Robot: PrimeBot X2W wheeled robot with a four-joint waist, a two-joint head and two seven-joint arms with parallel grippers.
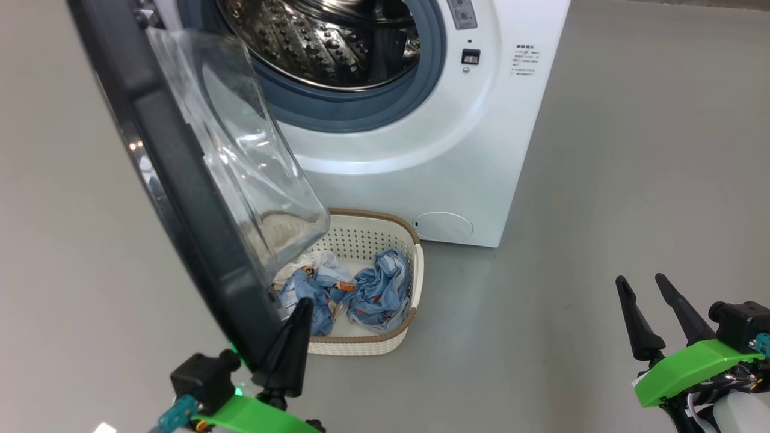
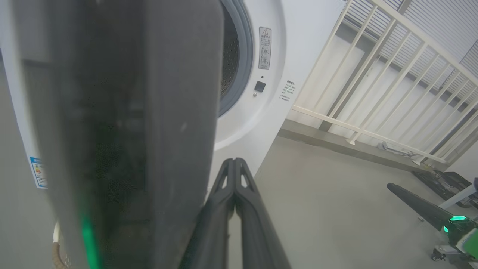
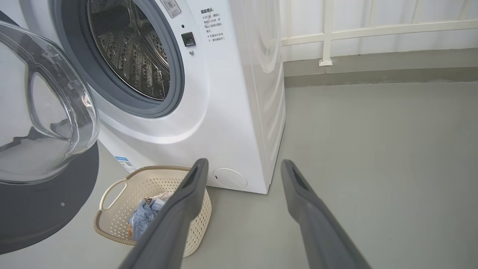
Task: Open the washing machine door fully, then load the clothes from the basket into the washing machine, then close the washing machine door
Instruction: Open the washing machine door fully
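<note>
1. The washing machine [image 1: 433, 156] is a big white box. Its round steel drum [image 1: 325, 42], inside a grey gasket [image 1: 361, 114], is uncovered.
2. The washing machine door [image 1: 180, 198] stands open at the left, seen almost edge-on: a wide black ring with a bulging clear glass bowl.
3. The basket [image 1: 419, 258], cream with perforated walls and a brown rim, stands just before the machine, partly under the door.
4. The clothes [image 1: 376, 294] lie crumpled inside the basket: light blue fabric with orange prints, and some white fabric.
</note>
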